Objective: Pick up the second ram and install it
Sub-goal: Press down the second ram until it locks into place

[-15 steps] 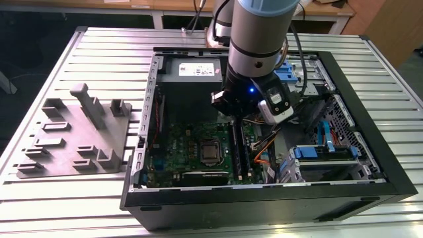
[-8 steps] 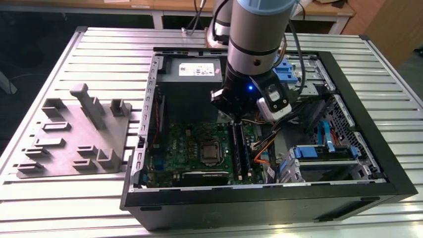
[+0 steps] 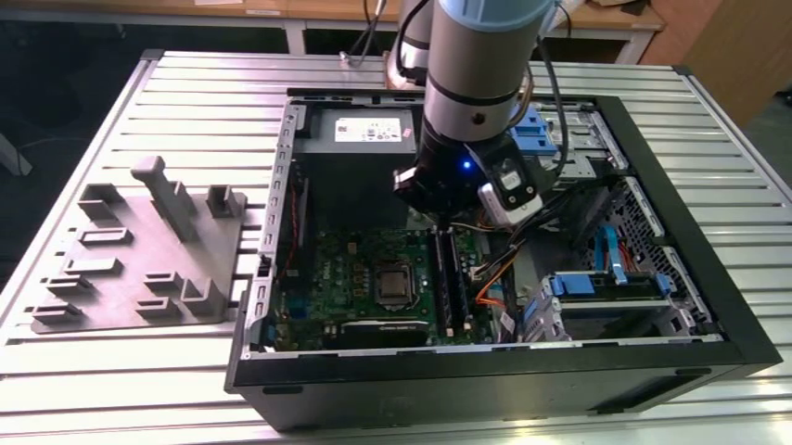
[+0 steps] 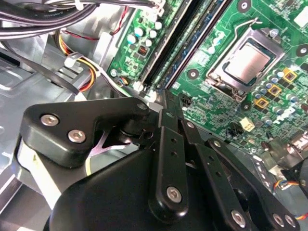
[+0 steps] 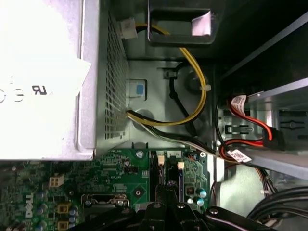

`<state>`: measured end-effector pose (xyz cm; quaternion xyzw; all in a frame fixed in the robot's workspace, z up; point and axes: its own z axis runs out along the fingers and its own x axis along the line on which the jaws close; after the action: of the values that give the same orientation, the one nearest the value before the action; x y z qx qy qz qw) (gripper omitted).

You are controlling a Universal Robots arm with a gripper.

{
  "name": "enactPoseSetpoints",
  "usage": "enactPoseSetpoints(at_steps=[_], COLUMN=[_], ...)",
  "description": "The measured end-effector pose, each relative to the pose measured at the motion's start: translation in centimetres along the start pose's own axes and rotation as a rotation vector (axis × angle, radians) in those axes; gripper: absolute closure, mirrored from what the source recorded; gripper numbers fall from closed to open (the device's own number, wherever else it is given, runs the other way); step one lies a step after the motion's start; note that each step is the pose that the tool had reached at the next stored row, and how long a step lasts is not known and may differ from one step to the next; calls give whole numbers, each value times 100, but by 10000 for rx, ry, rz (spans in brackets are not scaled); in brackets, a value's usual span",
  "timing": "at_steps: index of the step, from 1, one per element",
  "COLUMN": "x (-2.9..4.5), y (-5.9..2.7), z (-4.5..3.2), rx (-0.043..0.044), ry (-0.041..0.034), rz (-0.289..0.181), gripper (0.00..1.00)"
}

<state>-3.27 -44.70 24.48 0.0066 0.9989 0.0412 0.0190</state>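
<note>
Pressed nearly together, the jaws of the gripper (image 4: 166, 103) stand at the slot end; apparently nothing is held. The second ram (image 3: 442, 278) seems seated on the motherboard (image 3: 359, 278). Seating is judged in hand; firm downward pressure is called for. The arm is posed vertically.

Exterior view looks down from above; both wrist views hover close over the motherboard (image 4: 226, 101)
</note>
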Motion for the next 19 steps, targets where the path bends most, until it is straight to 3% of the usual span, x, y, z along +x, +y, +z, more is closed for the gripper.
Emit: enactPoseSetpoints(at_steps=[12,19], x=[10,12], y=[82,87], z=[100,155], rx=[-1,-2], ry=[-1,-1], rz=[0,0], gripper=[90,90])
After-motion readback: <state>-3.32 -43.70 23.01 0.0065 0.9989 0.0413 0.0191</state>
